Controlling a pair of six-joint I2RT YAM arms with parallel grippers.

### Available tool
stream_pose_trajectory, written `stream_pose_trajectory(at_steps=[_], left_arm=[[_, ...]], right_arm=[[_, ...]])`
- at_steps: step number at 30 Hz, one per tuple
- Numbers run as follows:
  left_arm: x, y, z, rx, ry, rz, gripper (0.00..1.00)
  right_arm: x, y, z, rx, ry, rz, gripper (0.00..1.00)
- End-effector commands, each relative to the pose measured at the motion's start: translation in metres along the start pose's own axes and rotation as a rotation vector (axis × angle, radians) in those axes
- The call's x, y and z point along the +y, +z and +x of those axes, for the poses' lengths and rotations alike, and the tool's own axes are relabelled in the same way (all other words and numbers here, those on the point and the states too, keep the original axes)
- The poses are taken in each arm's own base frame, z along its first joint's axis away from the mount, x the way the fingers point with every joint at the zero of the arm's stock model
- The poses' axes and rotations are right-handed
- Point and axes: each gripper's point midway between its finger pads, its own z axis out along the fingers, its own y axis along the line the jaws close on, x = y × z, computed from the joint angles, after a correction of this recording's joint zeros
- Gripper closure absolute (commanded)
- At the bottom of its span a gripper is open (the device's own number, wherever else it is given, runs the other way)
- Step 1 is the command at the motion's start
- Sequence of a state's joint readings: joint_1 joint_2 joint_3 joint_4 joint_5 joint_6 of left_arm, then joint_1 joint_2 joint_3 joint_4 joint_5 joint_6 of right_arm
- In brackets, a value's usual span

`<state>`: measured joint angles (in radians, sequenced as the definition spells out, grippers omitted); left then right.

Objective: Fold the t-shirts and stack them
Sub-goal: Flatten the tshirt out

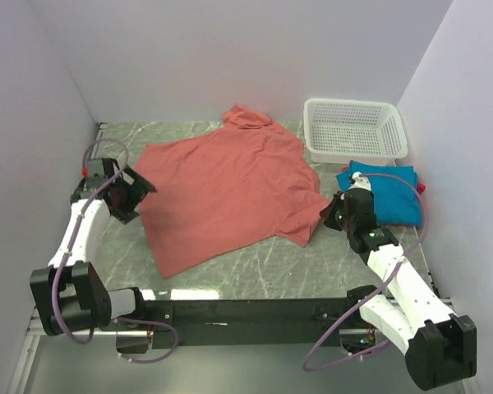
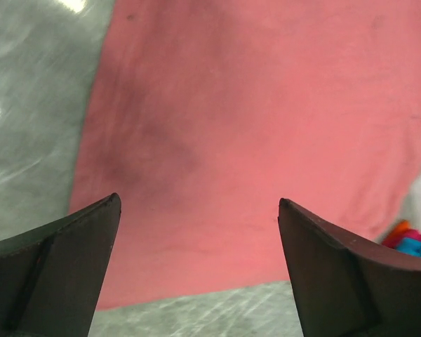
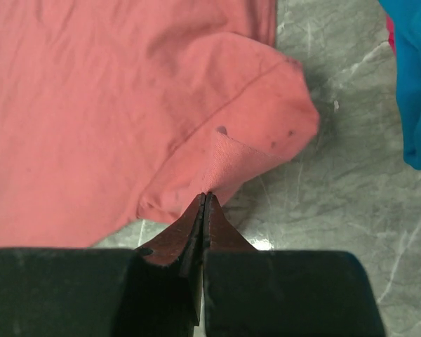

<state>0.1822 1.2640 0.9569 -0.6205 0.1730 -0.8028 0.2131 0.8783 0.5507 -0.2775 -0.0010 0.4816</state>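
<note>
Pinching salmon-red t-shirt [image 1: 226, 189], right end effector [image 3: 203, 198], left end effector [image 2: 198, 200] spread wide

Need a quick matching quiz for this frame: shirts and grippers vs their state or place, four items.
Things:
1. salmon shirt
2. teal shirt
3. left gripper
4. right gripper

States or places:
A. shut on the salmon sleeve
B. spread out flat
C. open
D. next to the basket

Pairs: 1-B, 2-D, 3-C, 4-A
</note>
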Motion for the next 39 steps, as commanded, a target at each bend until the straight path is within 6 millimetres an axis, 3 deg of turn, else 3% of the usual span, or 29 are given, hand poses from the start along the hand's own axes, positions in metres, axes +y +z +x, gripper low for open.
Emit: stream_pose_trajectory(at_steps=[1, 2, 4, 6, 11, 14, 17, 22, 25, 29, 35, 39], left_arm=[[0.039, -0.005, 0.025, -0.01, -0.044, -0.127, 0.01], [0.042, -0.009, 0.029, -0.015, -0.032, -0.114, 0.01], [0.071, -0.007, 0.049, 0.008, -0.064, -0.198, 0.01], [0.087, -0.005, 0.071, 0.051, -0.083, -0.212, 0.01], [0.074, -0.006, 0.122, 0.153, -0.074, -0.197, 0.01], [0.078, -0.014, 0.136, 0.174, -0.066, -0.273, 0.01], [0.095, -0.023, 0.145, 0.156, -0.067, -0.381, 0.01], [0.117, -0.025, 0.185, 0.258, -0.032, -0.477, 0.04], [0.132, -0.03, 0.188, 0.245, -0.039, -0.589, 0.05], [0.132, -0.027, 0.186, 0.196, -0.085, -0.595, 0.1], [0.145, -0.01, 0.196, 0.203, -0.11, -0.624, 0.34], [0.152, -0.004, 0.203, 0.222, -0.113, -0.648, 0.68]], right_arm=[[0.002, 0.007, -0.006, -0.041, 0.049, -0.014, 1.0], [0.002, 0.008, -0.004, -0.039, 0.052, -0.013, 1.0], [-0.002, 0.008, 0.001, -0.032, 0.055, -0.005, 1.0], [-0.005, 0.007, 0.004, -0.034, 0.059, 0.004, 1.0], [-0.01, 0.005, 0.006, -0.038, 0.047, 0.02, 1.0], [-0.012, 0.006, 0.007, -0.032, 0.04, 0.028, 1.0], [-0.009, 0.007, 0.008, -0.024, 0.039, 0.016, 1.0], [-0.009, 0.009, 0.014, 0.001, 0.028, 0.011, 1.0], [-0.01, 0.01, 0.015, 0.007, 0.022, 0.014, 1.0], [-0.006, 0.011, 0.017, 0.024, 0.017, -0.008, 1.0], [-0.008, 0.013, 0.018, 0.036, 0.001, 0.004, 1.0], [-0.007, 0.012, 0.018, 0.036, 0.003, -0.003, 1.0]])
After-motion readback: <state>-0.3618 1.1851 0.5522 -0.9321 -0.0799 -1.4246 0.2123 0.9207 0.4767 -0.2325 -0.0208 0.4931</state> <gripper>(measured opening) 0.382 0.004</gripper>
